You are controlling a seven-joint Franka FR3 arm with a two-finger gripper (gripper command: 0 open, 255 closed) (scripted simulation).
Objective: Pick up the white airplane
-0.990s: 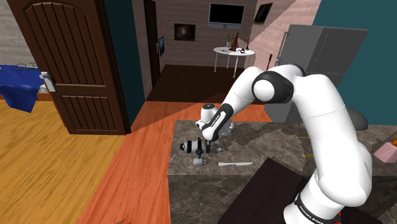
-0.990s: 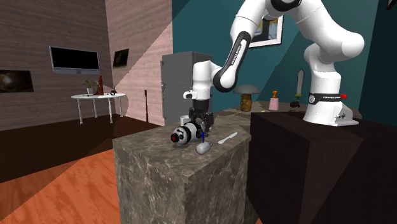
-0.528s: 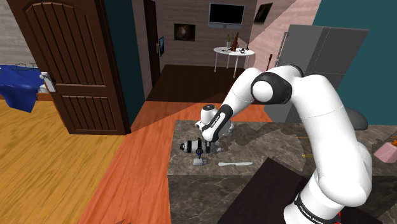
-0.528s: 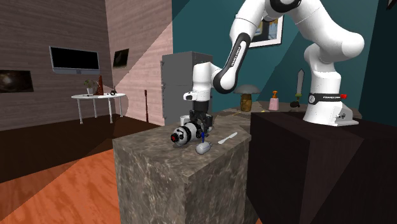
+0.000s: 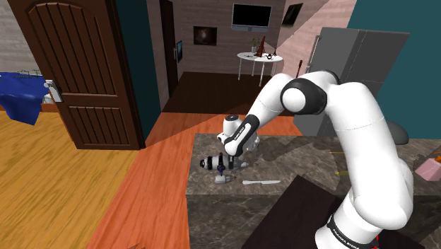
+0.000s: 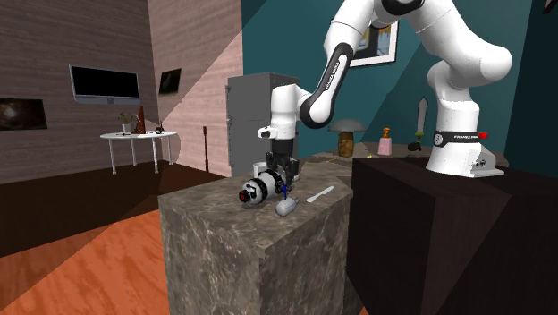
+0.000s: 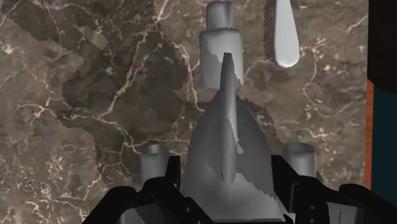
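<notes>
The airplane (image 5: 209, 163) is a white-grey toy with a dark round nose. It lies near the corner of a marble counter (image 5: 304, 152) at the shoulder view's left. My black gripper (image 5: 225, 165) reaches down onto its rear and is shut on it. In the second exterior view the airplane (image 6: 257, 188) points its nose toward the counter's edge, with the gripper (image 6: 284, 182) just behind it. Through the wrist camera the airplane's body and upright fin (image 7: 224, 127) sit clasped between the two fingers of the gripper (image 7: 229, 194).
A small grey rounded object (image 5: 221, 180) and a white knife-like piece (image 5: 261, 182) lie on the counter just beside the airplane. The counter drops off to an orange floor (image 5: 141, 205). The dark stand box (image 6: 429, 215) rises at the counter's other side. A pink item (image 5: 429, 170) lies far off.
The fingers have closed from wide apart onto the airplane. The arm and the airplane have hardly shifted.
</notes>
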